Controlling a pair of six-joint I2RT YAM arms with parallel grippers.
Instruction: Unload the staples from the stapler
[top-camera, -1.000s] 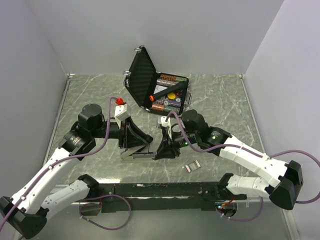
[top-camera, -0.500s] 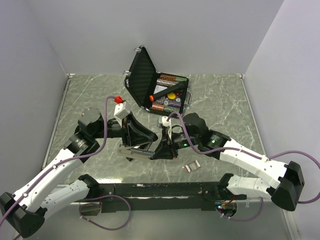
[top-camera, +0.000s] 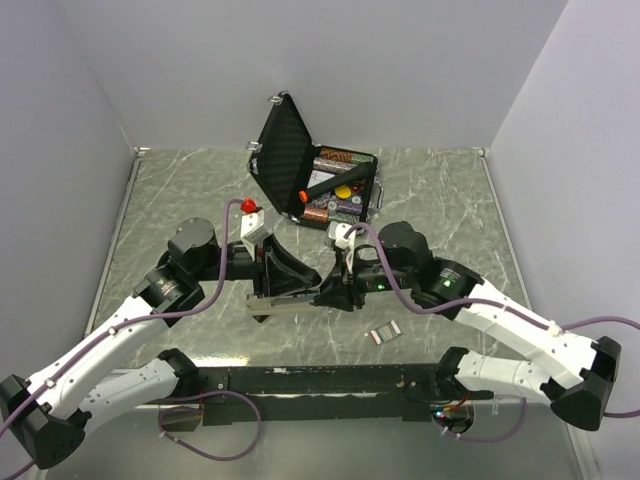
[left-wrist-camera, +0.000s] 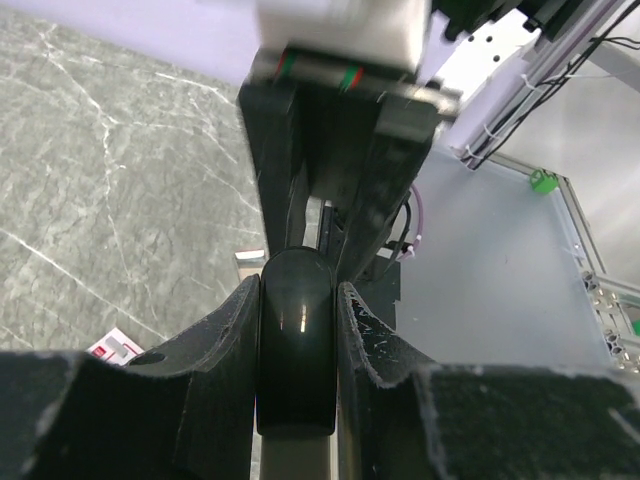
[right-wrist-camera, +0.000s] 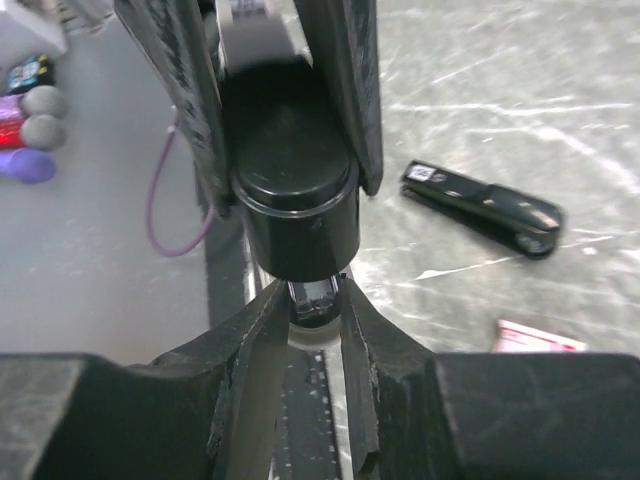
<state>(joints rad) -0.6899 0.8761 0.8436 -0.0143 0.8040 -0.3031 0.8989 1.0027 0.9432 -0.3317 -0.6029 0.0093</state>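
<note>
left arm (top-camera: 110, 340): reaches from the near left of the table (top-camera: 450, 200) to a spot on the near side of the open case (top-camera: 280, 150). The forearm is low and the wrist points across at the other arm.
left gripper (top-camera: 283, 285): jaws narrow, pressed against both flanks of the stapler (top-camera: 298, 300) on its black rounded body. Both pads touch it in the left wrist view.
right arm (top-camera: 510, 320): comes in from the near right, bends at the elbow, and tips its wrist downward just in front of the case.
right gripper (top-camera: 335, 293): jaws narrow, flanking a small dark part under the stapler's end. I cannot tell whether they pinch it or only stand beside it.
stapler: on the near side of the case, between the two grippers, lying lengthwise from one to the other.
case: lid raised and tilted back, with small coloured items in the tray.
small flat piece (top-camera: 383, 334): on the table, nearer than the case and apart from the stapler.
black bar (right-wrist-camera: 480, 205): seen whole only from the right wrist, with its end showing under the stapler from above. It lies flat with a white label at one end, on the near side of the case.
hard to make out: fingers cover the stapler's underside, but it is held up off the table. Its magazine is hidden.
</note>
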